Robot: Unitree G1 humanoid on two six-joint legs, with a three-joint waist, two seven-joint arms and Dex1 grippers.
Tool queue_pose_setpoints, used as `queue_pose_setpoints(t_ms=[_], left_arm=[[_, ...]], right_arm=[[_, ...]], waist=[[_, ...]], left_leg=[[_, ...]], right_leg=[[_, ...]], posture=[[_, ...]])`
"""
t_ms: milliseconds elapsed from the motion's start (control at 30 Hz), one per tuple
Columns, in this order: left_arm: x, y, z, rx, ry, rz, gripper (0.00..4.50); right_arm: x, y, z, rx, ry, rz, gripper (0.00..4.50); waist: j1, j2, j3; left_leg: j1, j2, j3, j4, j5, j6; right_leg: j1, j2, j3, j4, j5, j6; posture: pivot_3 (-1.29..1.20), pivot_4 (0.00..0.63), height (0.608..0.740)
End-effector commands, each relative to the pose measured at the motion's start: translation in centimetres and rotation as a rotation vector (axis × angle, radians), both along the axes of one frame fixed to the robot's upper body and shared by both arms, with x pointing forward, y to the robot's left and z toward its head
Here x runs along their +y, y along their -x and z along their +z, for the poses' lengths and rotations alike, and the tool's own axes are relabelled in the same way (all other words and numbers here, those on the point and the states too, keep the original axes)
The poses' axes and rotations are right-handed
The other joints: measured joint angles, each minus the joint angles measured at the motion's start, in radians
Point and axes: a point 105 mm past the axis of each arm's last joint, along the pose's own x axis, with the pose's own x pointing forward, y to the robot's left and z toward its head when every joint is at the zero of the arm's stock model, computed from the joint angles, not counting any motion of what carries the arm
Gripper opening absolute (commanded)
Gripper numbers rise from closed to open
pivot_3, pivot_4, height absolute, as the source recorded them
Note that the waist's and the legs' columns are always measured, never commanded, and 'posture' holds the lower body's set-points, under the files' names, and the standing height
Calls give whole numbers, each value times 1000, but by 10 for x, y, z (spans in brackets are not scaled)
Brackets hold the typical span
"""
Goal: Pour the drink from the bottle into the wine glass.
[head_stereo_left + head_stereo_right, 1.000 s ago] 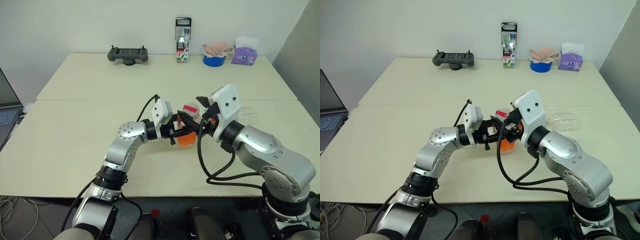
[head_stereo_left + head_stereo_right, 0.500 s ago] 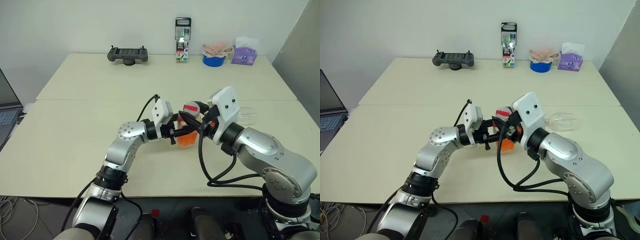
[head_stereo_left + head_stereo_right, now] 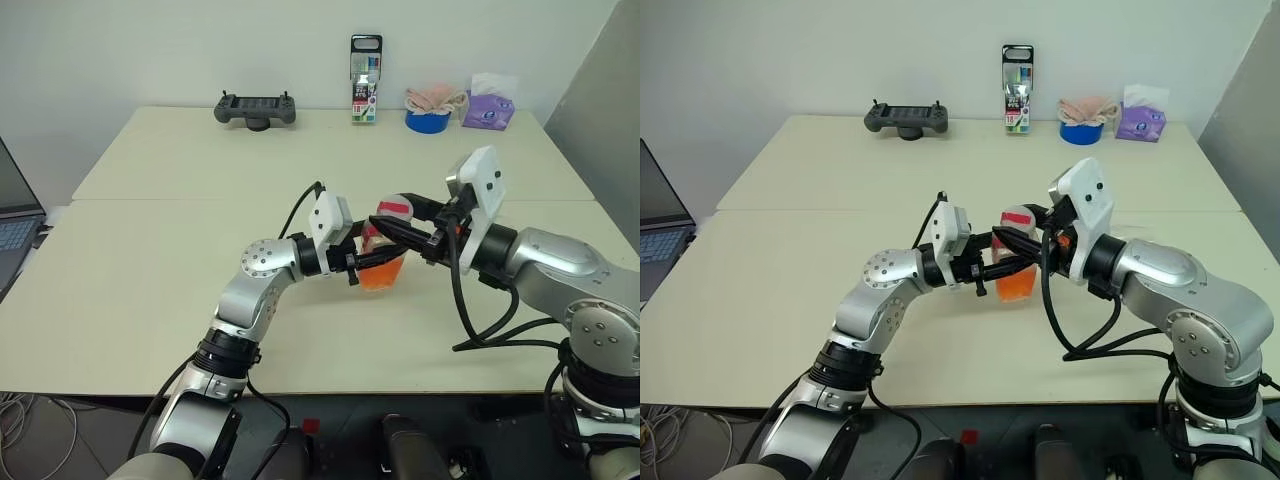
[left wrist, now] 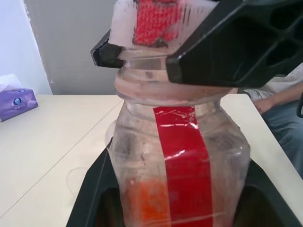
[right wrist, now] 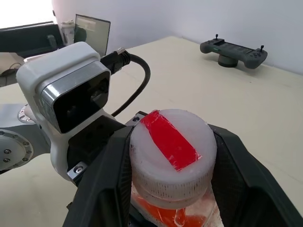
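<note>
The bottle point(image 3: 383, 268) is upright just above the table, near its middle, clear with a strip of red tape down one side. My left gripper point(image 3: 374, 263) is shut on the bottle's lower body from the left. The drink point(image 3: 382, 279) fills only the bottom of the bottle as orange liquid. My right gripper point(image 3: 400, 222) comes in from the right and is shut on the white cap point(image 5: 173, 146), which has a red band across its top. Both black fingers point(image 5: 110, 170) press against the cap's sides. The wine glass is hidden behind my right forearm.
Along the far edge of the table point(image 3: 150, 300) are a black game controller point(image 3: 256, 108), a tall box of coloured pens point(image 3: 366, 80), a blue tape roll point(image 3: 428, 120) with a cloth on it, and a purple tissue pack point(image 3: 488, 110). A laptop point(image 3: 15, 232) sits at the left. A seated person point(image 4: 279, 94) is at the near right of the table.
My right gripper has closed from open onto the bottle's cap. Its wrist has rolled and the forearm has swung out to the right. The left gripper and bottle have stayed in place.
</note>
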Motion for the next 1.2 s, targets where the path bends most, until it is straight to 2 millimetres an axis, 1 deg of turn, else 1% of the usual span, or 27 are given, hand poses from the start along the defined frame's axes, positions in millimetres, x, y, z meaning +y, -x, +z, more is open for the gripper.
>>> queue_pose_setpoints(t_ms=[33, 133, 300, 400, 467, 633, 900, 967, 1133, 1167, 1200], left_arm=[[6, 1, -5, -10, -19, 18, 1707], [6, 1, -5, -9, -19, 21, 1706], [6, -3, -3, -15, -16, 32, 1696], [4, -5, -2, -22, -10, 34, 1695], [3, -5, -2, -25, -6, 34, 1695], [1, -5, -1, -32, 6, 35, 1691], [2, -6, 4, -49, 34, 43, 1691], [2, -7, 6, -55, 47, 48, 1690], [3, -8, 5, -55, 49, 53, 1689], [2, -8, 4, -54, 48, 53, 1689], [2, -8, 4, -53, 48, 52, 1689]], right_arm=[[-3, 18, 29, -111, -64, 74, 1865], [-6, 19, 26, -111, -38, 76, 1865], [-8, 24, 23, -110, 61, 111, 1865], [-3, 24, 26, -118, 78, 133, 1865], [2, 26, 22, -114, 108, 162, 1865], [8, 23, 17, -113, 184, 185, 1865], [6, 12, 16, -119, 206, 157, 1865], [6, 10, 17, -113, 181, 152, 2605], [6, 9, 22, -137, 157, 141, 4259], [6, 9, 22, -141, 157, 137, 4473], [6, 8, 22, -142, 157, 134, 4492]], waist=[[1, 0, 0], [1, 0, 0], [1, 0, 0], [0, 0, 0], [0, 0, 0], [1, 0, 0], [1, 0, 0], [1, 0, 0], [1, 0, 0], [1, 0, 0], [1, 0, 0]], left_leg=[[0, 0, 0, 0, 0, 0], [0, 0, 0, 0, 0, 0], [0, 0, 0, 1, 0, 0], [0, 0, 0, 0, 0, 0], [0, 0, 0, 0, 0, 0], [0, 0, 0, 1, 0, 0], [0, 0, 0, 0, 0, 0], [0, 0, 0, 0, 0, 0], [0, 0, 0, 0, 0, 0], [0, 0, 0, 0, 0, 0], [0, 0, 0, 0, 0, 0]], right_leg=[[0, 0, 0, 0, 0, 0], [0, 0, 0, 0, 0, 0], [0, 0, 0, 0, 0, 0], [0, 0, 0, 0, 0, 0], [0, 0, 0, 1, 0, 0], [0, 0, 0, 0, 0, 0], [0, 0, 0, 0, 0, 0], [0, 0, 0, 0, 0, 0], [0, 0, 0, 0, 0, 0], [0, 0, 0, 0, 0, 0], [0, 0, 0, 0, 0, 0]], posture=[[0, 150, 740], [0, 150, 740], [0, 150, 740], [0, 150, 740], [0, 150, 740], [0, 150, 740], [0, 150, 740], [0, 150, 740], [0, 150, 740], [0, 150, 740], [0, 150, 740]])
